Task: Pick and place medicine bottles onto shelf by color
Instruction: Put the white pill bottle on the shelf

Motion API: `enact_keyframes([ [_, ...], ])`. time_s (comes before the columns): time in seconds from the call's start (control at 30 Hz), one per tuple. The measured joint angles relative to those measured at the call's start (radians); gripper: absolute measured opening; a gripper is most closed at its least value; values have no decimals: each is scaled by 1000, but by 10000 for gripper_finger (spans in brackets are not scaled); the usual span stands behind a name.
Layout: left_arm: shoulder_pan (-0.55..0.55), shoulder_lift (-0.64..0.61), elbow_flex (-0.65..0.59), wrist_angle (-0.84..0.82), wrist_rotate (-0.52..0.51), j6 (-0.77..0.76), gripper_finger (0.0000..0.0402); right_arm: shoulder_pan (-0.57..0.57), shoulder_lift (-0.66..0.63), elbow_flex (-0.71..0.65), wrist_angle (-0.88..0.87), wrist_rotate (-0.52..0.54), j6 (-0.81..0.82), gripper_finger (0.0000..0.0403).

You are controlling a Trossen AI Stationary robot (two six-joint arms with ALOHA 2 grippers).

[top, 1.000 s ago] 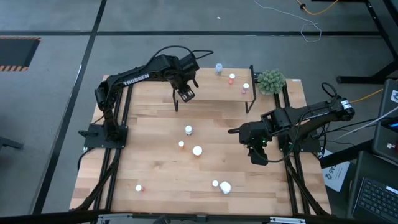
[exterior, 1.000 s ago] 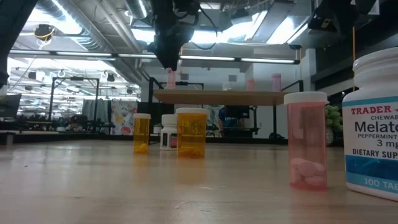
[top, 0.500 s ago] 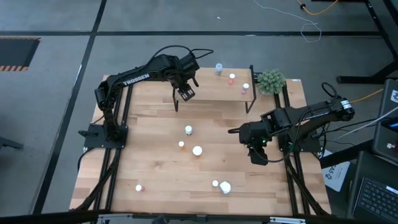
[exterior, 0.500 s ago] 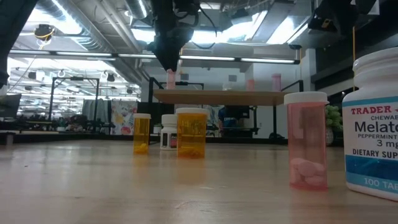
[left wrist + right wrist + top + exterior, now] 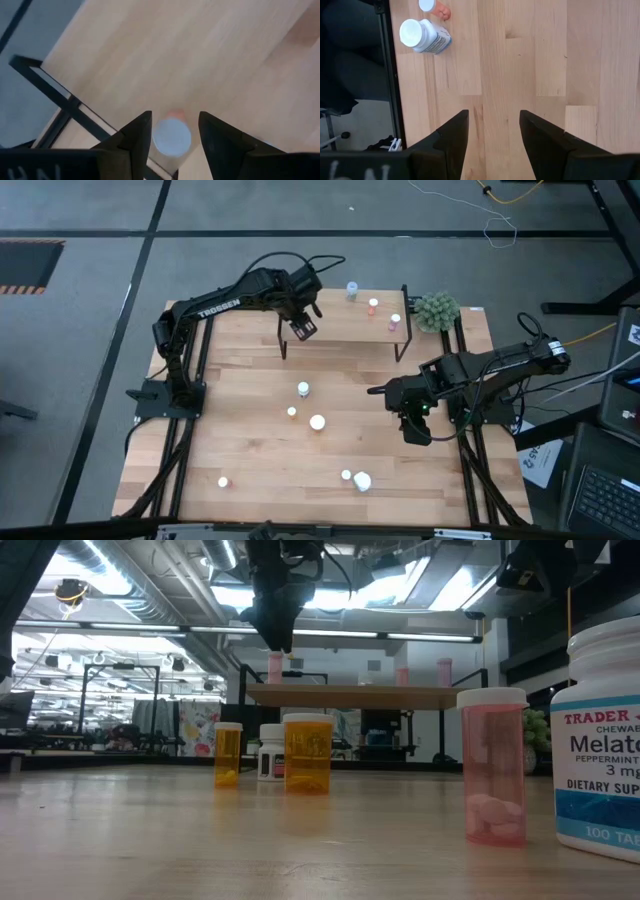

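The shelf (image 5: 340,332) stands at the table's far edge on black legs. Three bottles stand on its right half: a bluish one (image 5: 351,290) and two pinkish ones (image 5: 373,305) (image 5: 395,321). My left gripper (image 5: 302,330) hangs open over the shelf's left end. A pink, white-capped bottle (image 5: 171,136) stands upright on the board (image 5: 210,60) just below and between its fingers, also seen in the low view (image 5: 274,665). My right gripper (image 5: 415,432) waits open above the table's right side, nothing between its fingers (image 5: 494,115).
Loose bottles stand on the table: a white one (image 5: 303,389), two orange ones (image 5: 291,412) (image 5: 317,422), a pink one (image 5: 222,481) near the front left, and a pink one (image 5: 346,475) beside a big white one (image 5: 362,481) near the front. A small plant (image 5: 436,310) sits beside the shelf.
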Motion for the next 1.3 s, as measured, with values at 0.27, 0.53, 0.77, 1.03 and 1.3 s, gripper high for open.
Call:
enact_keyframes([
  [0.27, -2, -10, 0, 211, 0, 60, 157, 0, 0, 0, 0, 0, 32, 179],
  [0.53, -76, -10, 112, 165, 203, 97, 155, 0, 0, 0, -4, 0, 77, 179],
  [0.77, -217, -10, 202, -85, 298, 97, 155, 0, 0, 0, -5, 0, 79, 179],
  [1.03, -375, -10, 205, -284, 233, 100, 155, 0, 0, 0, 20, 1, 79, 179],
  [1.3, -446, -10, 56, -320, 349, 264, 155, 0, 0, 0, 98, 3, 79, 179],
])
